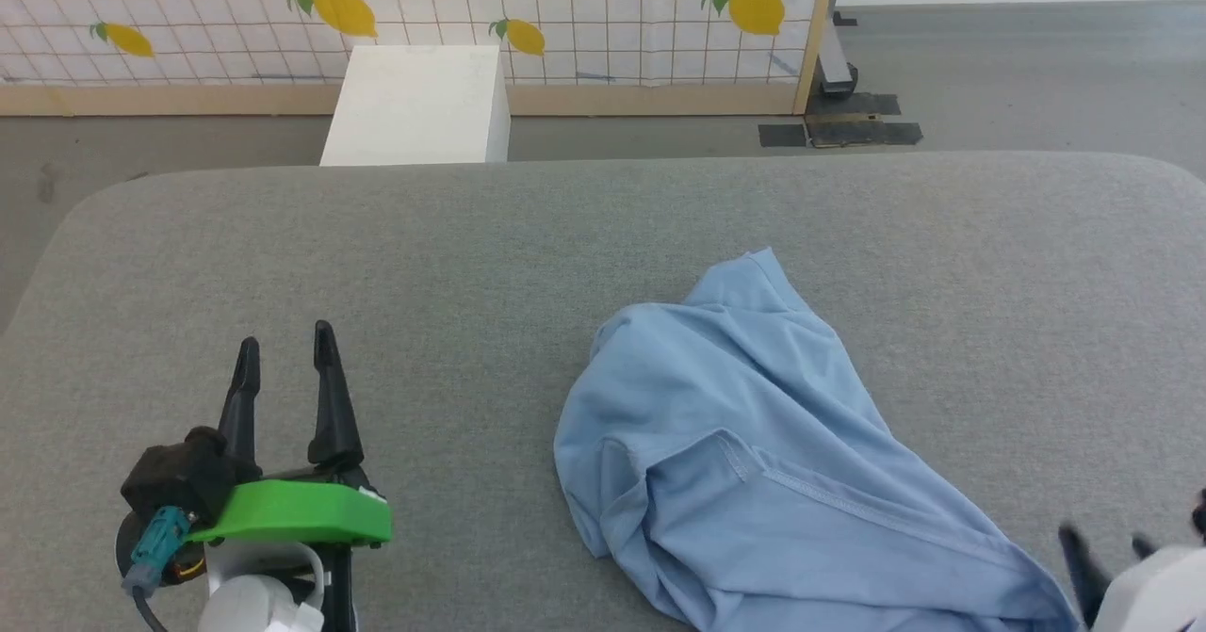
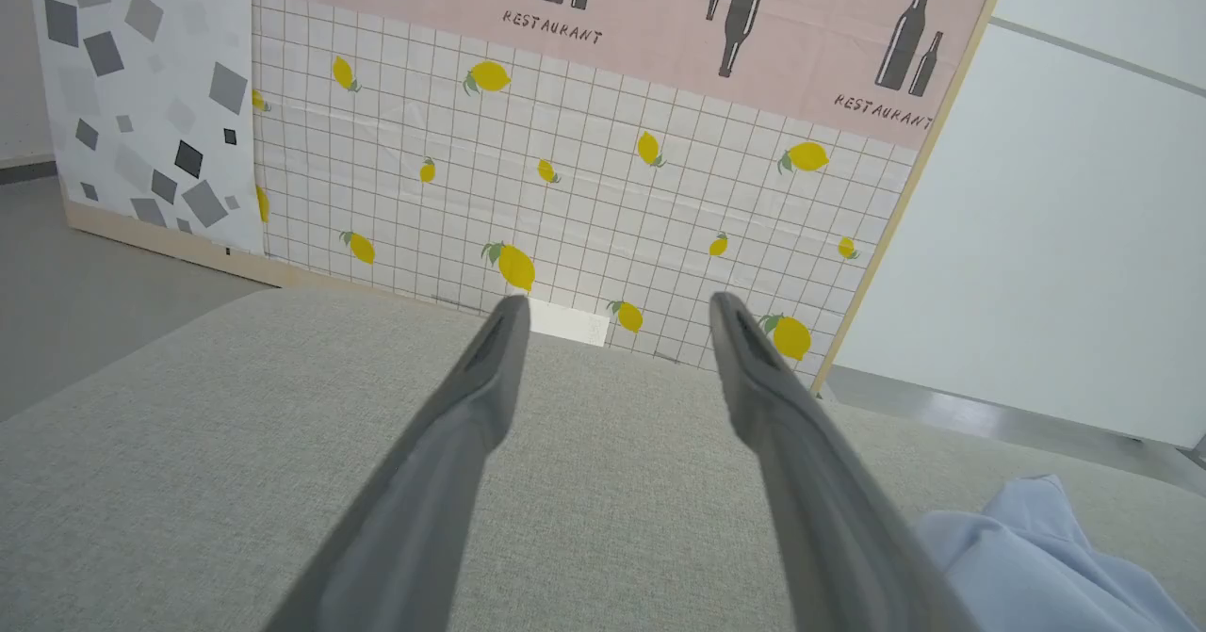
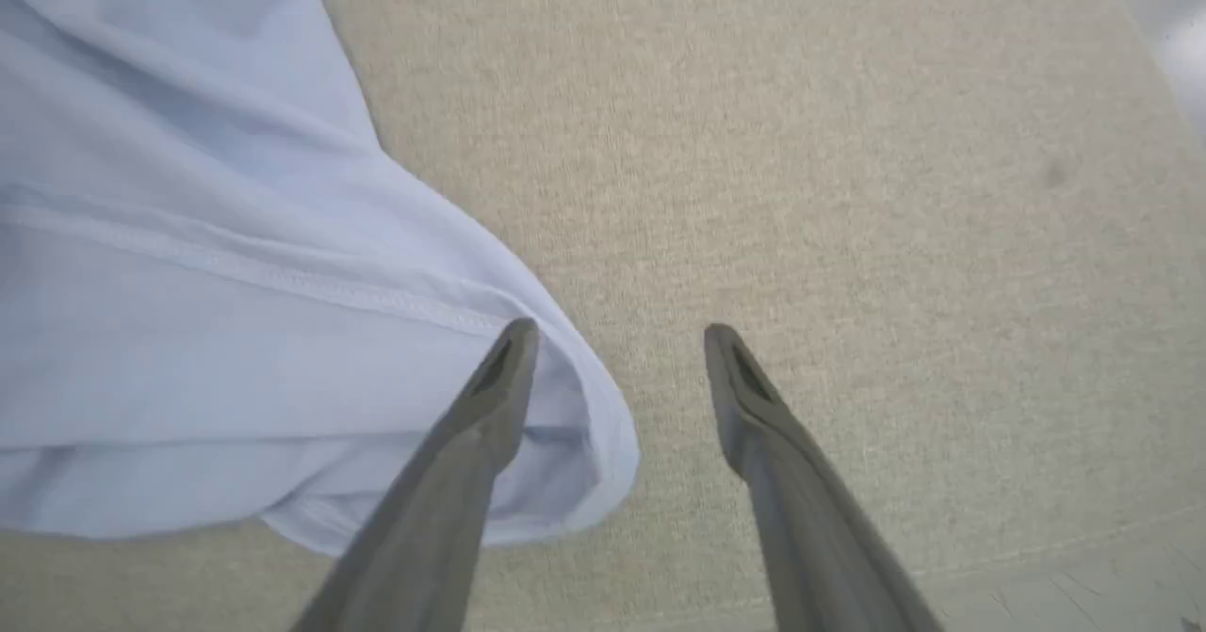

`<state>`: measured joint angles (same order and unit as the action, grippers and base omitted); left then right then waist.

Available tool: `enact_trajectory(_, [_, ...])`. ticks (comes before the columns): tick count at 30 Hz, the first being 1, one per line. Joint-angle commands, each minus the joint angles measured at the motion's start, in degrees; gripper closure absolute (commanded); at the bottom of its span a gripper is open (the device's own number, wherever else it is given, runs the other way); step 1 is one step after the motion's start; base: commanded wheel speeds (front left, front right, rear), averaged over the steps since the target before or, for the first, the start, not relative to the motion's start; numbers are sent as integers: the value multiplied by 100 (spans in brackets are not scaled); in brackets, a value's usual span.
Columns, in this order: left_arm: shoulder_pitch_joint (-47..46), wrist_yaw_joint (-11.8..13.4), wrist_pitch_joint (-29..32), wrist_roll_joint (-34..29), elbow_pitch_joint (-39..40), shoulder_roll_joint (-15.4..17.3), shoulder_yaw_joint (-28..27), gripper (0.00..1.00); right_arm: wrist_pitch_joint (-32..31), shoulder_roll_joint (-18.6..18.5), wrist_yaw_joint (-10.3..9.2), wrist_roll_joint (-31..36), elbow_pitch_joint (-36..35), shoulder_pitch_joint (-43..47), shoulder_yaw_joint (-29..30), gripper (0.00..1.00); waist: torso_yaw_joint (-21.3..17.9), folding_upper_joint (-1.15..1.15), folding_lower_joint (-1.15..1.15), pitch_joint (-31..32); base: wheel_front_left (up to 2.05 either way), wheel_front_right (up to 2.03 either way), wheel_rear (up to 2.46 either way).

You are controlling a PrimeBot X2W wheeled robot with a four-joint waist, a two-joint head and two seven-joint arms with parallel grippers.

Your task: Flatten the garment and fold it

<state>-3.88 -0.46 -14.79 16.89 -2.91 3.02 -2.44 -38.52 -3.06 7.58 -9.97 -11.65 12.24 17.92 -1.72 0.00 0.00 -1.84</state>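
A: Where do we find the garment (image 1: 754, 462)?

B: We see it crumpled on the grey table (image 1: 471, 236), on the right half and toward the near edge. It is light blue and bunched into a rumpled heap. One pointed corner reaches toward the middle of the table, and a long tail runs off toward the near right corner. A stitched hem crosses its upper fold.

A: And the left gripper (image 1: 285, 333)?

B: We see it at the near left, its two dark fingers spread apart with nothing between them, pointing toward the far edge. It sits over bare table, well apart from the garment. In its own wrist view we catch a bit of blue cloth at the lower right corner.

A: What about the right gripper (image 3: 620, 329)?

B: Its fingers are spread too and grip nothing. In the right wrist view, one finger lies across the rounded, hemmed corner of the garment. The other is over bare table just beside that corner. We cannot tell whether the tips touch the cloth or the table.

A: What do we see past the table?

B: A white box (image 1: 419, 105) stands just beyond the far edge. Behind it is a panel (image 1: 584, 10) with a grid and yellow lemons. Grey floor (image 1: 1036, 67) stretches off to the right.
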Motion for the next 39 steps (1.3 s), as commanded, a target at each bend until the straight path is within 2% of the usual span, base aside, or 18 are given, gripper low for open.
enact_trajectory(1, [73,-16,-20,28,-18,-13,-3,0,401,13,-9,-186,41,-226,7,0,40,0,0,-1,0,0,0])
enact_trajectory(4, [64,-49,-20,50,-92,-13,28,0,1369,16,-9,-453,222,-454,-91,0,108,0,0,14,0,0,0])
enact_trajectory(6, [61,-51,-20,63,-121,-13,61,0,1983,16,-9,-390,231,-619,-273,0,147,0,0,26,0,0,0])
enact_trajectory(9, [90,-17,-20,89,-117,-13,121,0,2542,17,-9,-406,367,-832,-533,0,191,0,0,40,0,0,0])
enact_trajectory(12, [74,-9,-20,111,-125,-13,166,0,2863,17,-9,-411,749,-1178,-735,0,241,0,0,-2,0,0,0])
enact_trajectory(19, [-209,-11,-20,190,-54,-14,404,0,3019,18,-9,-170,2244,-2653,-1091,0,542,0,0,-439,0,0,0])
enact_trajectory(23, [-432,41,-20,238,56,-14,562,0,2846,-36,-9,64,3059,-3596,-1313,0,806,0,0,-821,0,0,0])
enact_trajectory(28, [-705,106,-20,329,129,-14,709,0,2338,-387,-9,274,3969,-4480,-1712,0,1131,0,0,-1225,0,0,0])
enact_trajectory(33, [-832,163,-20,437,148,-14,797,0,1176,-677,-9,310,4879,-4955,-1984,0,1352,0,0,-1437,0,0,0])
enact_trajectory(37, [-821,194,-20,466,134,-14,826,0,185,-806,-9,233,5285,-5023,-2242,0,1393,0,0,-1439,0,0,0])
enact_trajectory(38, [-812,200,-20,469,127,-14,824,0,1,-809,-9,148,5332,-5008,-2256,42,1389,0,0,-1427,0,0,0])
enact_trajectory(39, [-794,205,-20,471,116,-14,810,0,-168,-804,-9,26,5359,-4980,-2253,71,1372,0,0,-1395,0,0,0])
